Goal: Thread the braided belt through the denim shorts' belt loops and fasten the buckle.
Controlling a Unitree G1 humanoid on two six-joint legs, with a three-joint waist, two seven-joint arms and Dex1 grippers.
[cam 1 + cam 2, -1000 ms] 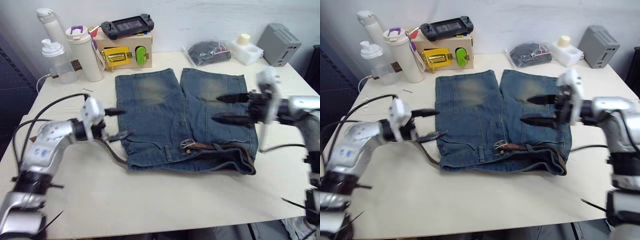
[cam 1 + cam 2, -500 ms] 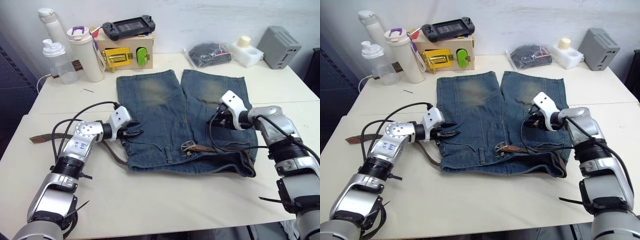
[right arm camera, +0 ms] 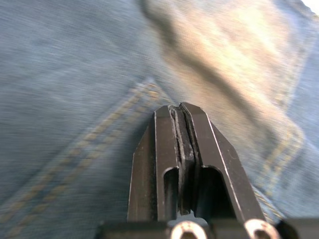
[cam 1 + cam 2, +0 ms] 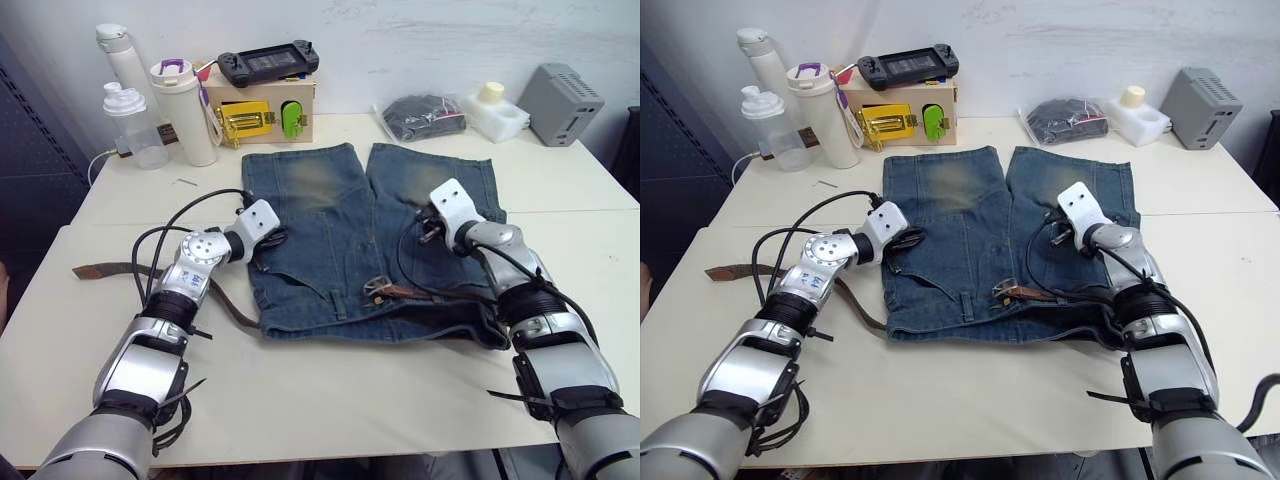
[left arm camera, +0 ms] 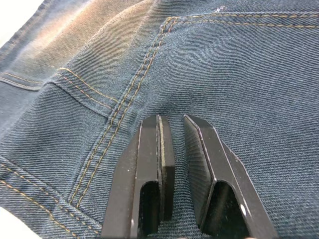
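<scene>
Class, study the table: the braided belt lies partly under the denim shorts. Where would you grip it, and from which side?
Grip the braided belt on its free tail, lying flat on the bare table to the robot's left of the denim shorts. Come from above with the left gripper, fingers across the narrow strap. The buckle end is pinned in denim.

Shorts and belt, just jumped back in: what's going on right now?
Neither claw holds anything. The left claw, slightly open, and the right claw, shut, rest over the shorts on the table. The belt runs along the waistband, its tail trailing off to the left, with the buckle unfastened near the middle.
</scene>
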